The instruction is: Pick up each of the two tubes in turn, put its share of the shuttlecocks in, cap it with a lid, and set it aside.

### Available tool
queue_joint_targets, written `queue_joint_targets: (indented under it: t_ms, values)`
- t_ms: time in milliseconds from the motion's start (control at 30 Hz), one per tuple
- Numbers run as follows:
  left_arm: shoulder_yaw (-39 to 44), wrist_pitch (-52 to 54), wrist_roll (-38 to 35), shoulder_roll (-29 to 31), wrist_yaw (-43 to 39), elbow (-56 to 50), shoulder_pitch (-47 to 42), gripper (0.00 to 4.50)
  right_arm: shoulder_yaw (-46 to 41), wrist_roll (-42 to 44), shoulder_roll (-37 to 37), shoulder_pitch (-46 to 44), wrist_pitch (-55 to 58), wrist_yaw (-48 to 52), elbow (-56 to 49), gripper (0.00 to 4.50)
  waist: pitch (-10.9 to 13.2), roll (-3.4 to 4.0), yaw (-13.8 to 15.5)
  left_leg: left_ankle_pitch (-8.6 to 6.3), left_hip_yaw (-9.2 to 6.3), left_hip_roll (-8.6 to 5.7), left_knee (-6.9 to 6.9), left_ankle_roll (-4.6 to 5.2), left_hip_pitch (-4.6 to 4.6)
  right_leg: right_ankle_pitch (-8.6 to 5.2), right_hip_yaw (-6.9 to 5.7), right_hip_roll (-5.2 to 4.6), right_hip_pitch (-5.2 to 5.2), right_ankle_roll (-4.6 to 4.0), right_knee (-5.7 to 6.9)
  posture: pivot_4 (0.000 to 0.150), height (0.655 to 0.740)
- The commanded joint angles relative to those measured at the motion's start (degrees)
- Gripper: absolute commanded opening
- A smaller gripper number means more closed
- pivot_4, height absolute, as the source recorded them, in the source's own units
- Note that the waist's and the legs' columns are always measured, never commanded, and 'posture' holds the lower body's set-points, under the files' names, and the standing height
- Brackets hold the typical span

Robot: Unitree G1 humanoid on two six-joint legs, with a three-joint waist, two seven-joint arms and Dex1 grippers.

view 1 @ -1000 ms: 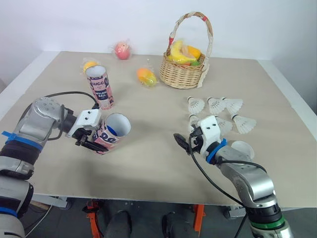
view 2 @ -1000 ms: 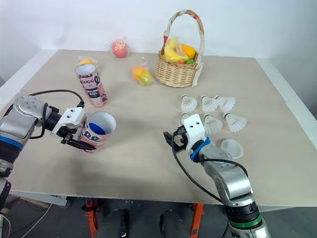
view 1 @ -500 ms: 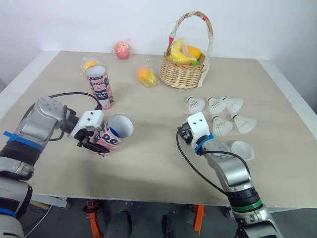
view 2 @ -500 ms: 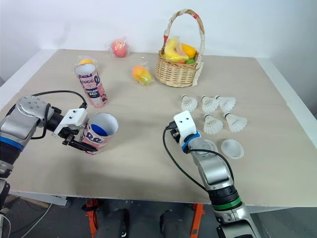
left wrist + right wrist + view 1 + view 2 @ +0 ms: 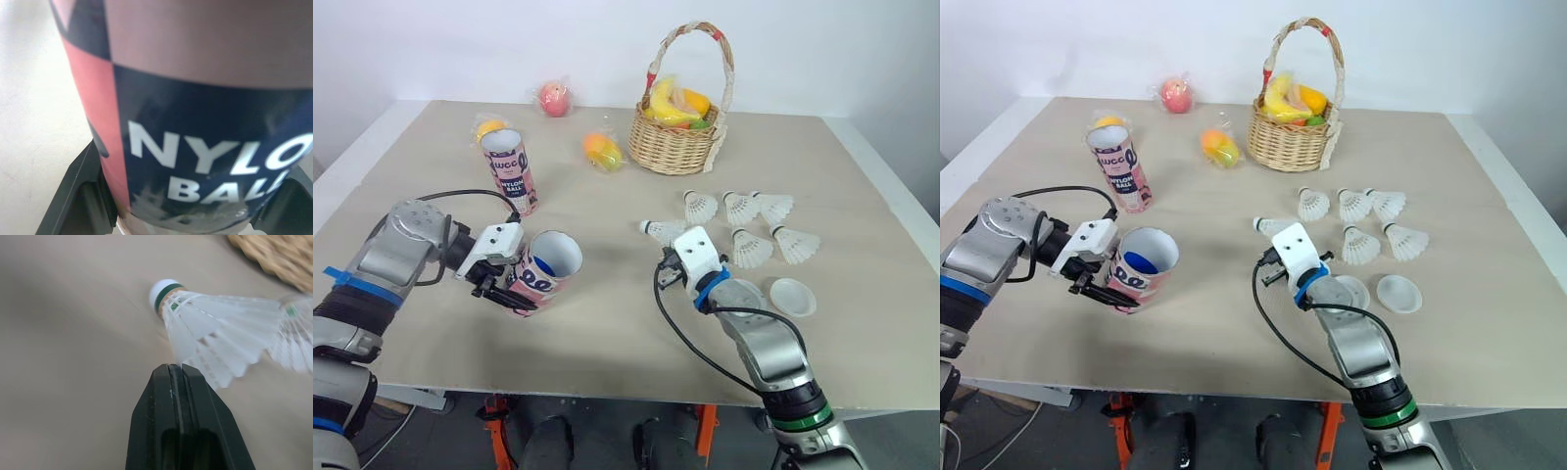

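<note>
Gripping the pink and navy tube (image 5: pixel 544 271) at the lower left of the head view, the left gripper (image 5: pixel 501 285) has its black fingers (image 5: pixel 86 195) clamped on either side of the tube's wall, just below the white lettering. The tube leans over, its open mouth turned up and toward the middle of the frame, with a blue inside showing. The second tube (image 5: pixel 510 171) stands upright at upper left, mouth open, well apart from the held one.

Just right of centre, the right gripper (image 5: pixel 669 262) has its fingers pressed together, pinching the edge of the feather skirt of a shuttlecock (image 5: pixel 662 231). Its white cork with a green band points toward the left of the frame.

Five more shuttlecocks (image 5: pixel 751 249) lie in a loose cluster at middle right of the table (image 5: pixel 607 328). Two white lids (image 5: pixel 792 297) rest just below them, one partly behind the right arm. A wicker basket (image 5: pixel 674 152) of fruit sits at top centre, and wrapped fruit (image 5: pixel 604 150) lies to its left.
</note>
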Motion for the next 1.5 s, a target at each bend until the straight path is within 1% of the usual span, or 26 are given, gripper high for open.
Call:
queue_joint_targets:
  t_ms: [33, 133, 233, 300, 367, 433, 500, 600, 700, 900, 967, 1000, 1067, 1100, 1133, 1167, 1200, 1267, 1333, 1433, 1500]
  values:
    - [-0.32, 0.02, -0.11, -0.13, -0.05, -0.83, 0.42, 2.87, -4.69, 8.14, -4.67, -0.58, -5.48, 11.50, -7.92, 0.09, 0.01, 0.01, -0.01, 0.00, 0.01, -0.01, 0.00, 0.00, 0.00, 0.00, 0.00, -0.02, 0.01, 0.00, -0.01, 0.150, 0.7393]
    - [-0.65, 0.06, 0.03, 0.01, -0.05, -0.46, 0.23, 2.87, -7.38, 14.22, -9.19, -2.34, -6.89, 19.84, -10.94, 0.09, 0.00, 0.01, -0.03, 0.00, 0.00, -0.04, 0.01, 0.00, 0.01, 0.01, -0.01, -0.06, 0.03, 0.02, -0.01, 0.150, 0.7393]
    - [-1.03, -0.02, 0.07, 0.19, -0.05, -0.10, 0.07, 2.87, -8.91, 18.95, -13.17, -6.86, -7.10, 26.63, -11.75, 0.09, 0.02, 0.02, -0.06, 0.00, 0.00, -0.01, 0.01, 0.00, 0.05, 0.01, -0.01, -0.02, 0.04, 0.03, -0.01, 0.150, 0.7393]
    - [-1.24, 0.63, -0.67, 0.18, -0.05, 0.10, -0.06, 2.87, -7.87, 20.34, -15.74, -10.88, -7.89, 31.41, -11.88, 0.09, 0.02, 0.04, -0.06, 0.00, 0.00, 0.06, 0.02, 0.00, 0.07, 0.01, -0.01, 0.06, 0.03, 0.03, 0.00, 0.150, 0.7393]
    - [-1.43, 2.85, -2.58, 0.10, -0.05, -0.14, -0.28, 2.87, -5.66, 19.37, -17.75, -13.90, -10.00, 35.31, -11.27, 0.09, 0.03, 0.05, -0.03, 0.00, -0.01, 0.08, 0.02, 0.01, 0.08, 0.01, -0.02, 0.07, 0.04, 0.02, 0.00, 0.150, 0.7393]
    - [-1.44, 5.68, -4.82, -0.03, -0.05, -0.46, -0.67, 2.87, -1.83, 15.29, -19.05, -17.19, -13.98, 38.20, -9.22, 0.09, 0.02, 0.04, -0.02, 0.00, -0.01, 0.07, 0.00, 0.01, 0.08, -0.02, -0.04, 0.06, 0.04, -0.02, 0.00, 0.150, 0.7393]
    - [-1.77, 6.79, -5.55, 0.01, -0.05, -0.31, -1.02, 2.87, 2.13, 11.15, -19.62, -19.93, -18.27, 40.96, -7.15, 0.09, 0.04, 0.06, -0.06, -0.01, 0.01, 0.06, 0.01, 0.01, 0.04, -0.03, -0.03, 0.03, 0.00, -0.04, 0.00, 0.150, 0.7393]
    - [-2.40, 7.35, -5.83, 0.34, -0.05, -0.18, -1.33, 2.87, 5.46, 7.53, -19.28, -22.02, -22.65, 42.89, -4.75, 0.09, 0.04, 0.06, -0.02, -0.01, 0.00, 0.06, 0.00, 0.01, 0.01, -0.04, -0.05, 0.04, -0.04, -0.07, 0.00, 0.150, 0.7393]
    - [-3.02, 7.62, -6.16, 0.77, -0.05, -0.05, -1.73, 2.87, 7.82, 4.62, -17.08, -25.65, -25.68, 43.44, -0.38, 0.09, 0.04, 0.06, -0.04, -0.01, 0.01, 0.06, 0.00, 0.01, 0.01, -0.04, -0.05, 0.04, -0.05, -0.09, 0.00, 0.150, 0.7393]
    - [-4.16, 7.54, -6.31, 1.35, -0.05, 0.09, -2.21, 2.87, 9.41, 2.95, -13.85, -30.53, -29.12, 45.18, 4.42, 0.09, 0.05, 0.08, -0.03, 0.00, 0.00, 0.09, 0.01, 0.01, 0.01, -0.01, -0.05, 0.08, -0.08, -0.19, 0.08, 0.150, 0.7393]
    - [-4.44, 7.42, -6.27, 1.45, -0.05, 0.19, -2.37, 2.87, 9.09, 4.69, -13.05, -31.55, -27.65, 46.49, 4.56, 0.09, 0.06, 0.09, -0.04, 0.00, 0.01, 0.09, 0.01, 0.01, 0.01, -0.03, -0.05, 0.07, -0.08, -0.20, 0.08, 0.150, 0.7393]
    - [-4.56, 7.39, -6.28, 1.47, -0.05, 0.25, -2.46, 2.87, 8.78, 5.98, -13.08, -31.76, -26.61, 47.72, 4.21, 0.70, 0.05, 0.08, -0.04, 0.00, 0.01, 0.09, 0.00, 0.01, 0.01, -0.03, -0.05, 0.07, -0.09, -0.20, 0.08, 0.150, 0.7393]
    - [-4.81, 7.34, -6.36, 1.52, -0.05, 0.31, -2.62, 2.87, 8.20, 7.08, -13.47, -31.88, -26.01, 49.23, 4.02, 1.48, 0.05, 0.08, -0.04, 0.00, -0.01, 0.10, 0.00, 0.01, 0.01, -0.04, -0.06, 0.07, -0.08, -0.22, 0.09, 0.150, 0.7393]
    - [-4.90, 7.33, -6.40, 1.51, -0.05, 0.34, -2.69, 2.87, 7.86, 7.17, -13.62, -31.89, -26.07, 49.43, 4.12, 2.00, 0.06, 0.08, -0.04, -0.01, -0.01, 0.10, 0.00, 0.01, 0.01, -0.04, -0.07, 0.07, -0.08, -0.23, 0.09, 0.150, 0.7393]
    - [-4.95, 7.29, -6.43, 1.52, -0.05, 0.39, -2.71, 2.87, 7.41, 7.61, -13.83, -31.77, -25.71, 49.62, 3.99, 2.38, 0.06, 0.09, -0.05, 0.00, -0.01, 0.10, 0.00, 0.01, 0.02, -0.03, -0.07, 0.07, -0.08, -0.23, 0.10, 0.150, 0.7393]
    - [-4.99, 7.27, -6.44, 1.51, -0.05, 0.43, -2.72, 2.87, 6.67, 8.72, -14.09, -31.47, -24.48, 49.82, 3.60, 2.87, 0.06, 0.09, -0.04, 0.00, 0.00, 0.10, 0.00, 0.01, 0.02, -0.03, -0.07, 0.07, -0.08, -0.23, 0.10, 0.150, 0.7393]
    - [-5.02, 7.27, -6.45, 1.50, -0.05, 0.46, -2.73, 2.87, 5.83, 10.24, -14.36, -31.14, -22.64, 49.94, 3.11, 3.22, 0.06, 0.09, -0.04, 0.00, 0.00, 0.10, 0.00, 0.01, 0.02, -0.03, -0.07, 0.07, -0.08, -0.23, 0.10, 0.150, 0.7393]
    - [-5.02, 7.29, -6.42, 1.44, -0.05, 0.51, -2.73, 2.87, 3.63, 12.64, -14.30, -30.46, -19.83, 48.66, 2.85, 3.22, 0.06, 0.09, -0.04, 0.00, 0.00, 0.10, 0.00, 0.01, 0.02, -0.03, -0.07, 0.07, -0.08, -0.23, 0.11, 0.150, 0.7393]
    - [-4.88, 7.24, -6.27, 1.50, -0.05, 0.38, -2.57, 2.87, -0.47, 13.35, -13.04, -28.64, -15.59, 42.13, 4.33, 3.22, 0.06, 0.09, -0.04, 0.00, -0.01, 0.11, 0.00, 0.01, 0.02, -0.03, -0.07, 0.07, -0.08, -0.24, 0.12, 0.150, 0.7393]
    - [-4.47, 7.34, -6.22, 1.98, -0.05, -0.27, -1.98, 2.87, -4.58, 6.91, -10.75, -23.07, -11.14, 27.39, 9.26, 3.22, 0.00, -0.01, -0.01, -0.01, -0.05, 0.12, 0.02, 0.01, 0.05, -0.05, -0.12, 0.08, -0.02, -0.27, 0.15, 0.150, 0.7393]
    - [-4.27, 7.33, -6.29, 2.42, -0.05, -0.68, -1.58, 2.87, -5.73, 4.68, -9.44, -19.49, -8.34, 21.36, 9.94, 3.22, 0.02, 0.02, -0.02, 0.00, -0.02, 0.08, 0.05, 0.01, 0.03, -0.04, -0.09, 0.05, -0.04, -0.25, 0.16, 0.150, 0.7393]
